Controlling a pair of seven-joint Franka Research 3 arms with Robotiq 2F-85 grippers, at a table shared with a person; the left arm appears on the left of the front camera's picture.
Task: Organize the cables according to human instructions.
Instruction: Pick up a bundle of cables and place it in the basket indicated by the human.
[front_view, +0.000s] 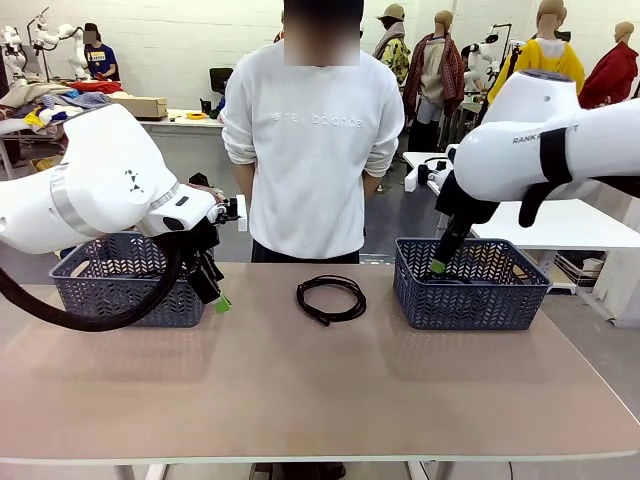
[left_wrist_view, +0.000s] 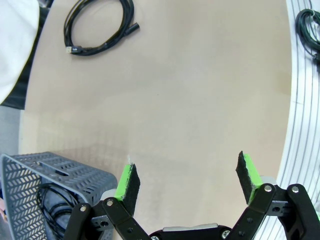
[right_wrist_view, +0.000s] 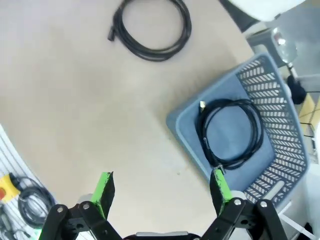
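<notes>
Left gripper (front_view: 216, 296) spread, empty, hovering by left basket (front_view: 100, 292), which already holds cord. Right gripper (right_wrist_view: 161, 194) likewise spread, empty, above right basket (right_wrist_view: 280, 150), coil inside.

One loose cable (front_view: 331, 298) lies flat mid-worktop (front_view: 320, 390), near person (front_view: 312, 150), well apart from both baskets. Coil round, no real long axis; front view: plug end toward lower left.

My plan: wait for person's cue, descend over one side of coil, pinch all strands together.

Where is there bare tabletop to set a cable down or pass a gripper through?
The near half of the table is bare, in front of both baskets. The strips between the coiled cable and the left basket or right basket are open but narrower. Each basket already holds a cable.
</notes>
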